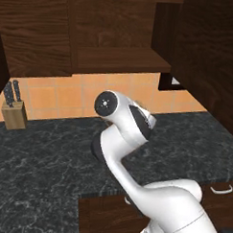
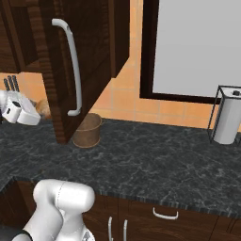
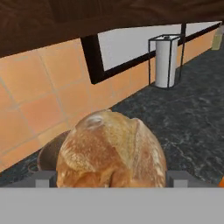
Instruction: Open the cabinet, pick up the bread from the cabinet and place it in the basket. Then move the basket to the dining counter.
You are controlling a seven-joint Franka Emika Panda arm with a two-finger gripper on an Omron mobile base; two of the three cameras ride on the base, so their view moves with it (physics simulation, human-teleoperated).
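Hand view: the bread (image 3: 111, 151) sits large and close between the two grey finger ends of the hand (image 3: 111, 178), one pressed at each flank, so the hand looks clamped on it. Behind and below the roll a dark brown rim curve, the basket (image 3: 49, 153), peeks out at its left. In the right base view the basket (image 2: 87, 130) stands on the black tabletop (image 2: 155, 160), partly behind the open cabinet (image 2: 82, 56) door, with the bread (image 2: 44, 108) a tan patch just past the door's edge.

Step in hand, by my reading: carry the roll over the basket's mouth.
- Centre the roll over the rim before letting go.
- Lower well in; it could bounce off the rim.
- Mind the open door.

Basket interior: cannot tell what is inside.
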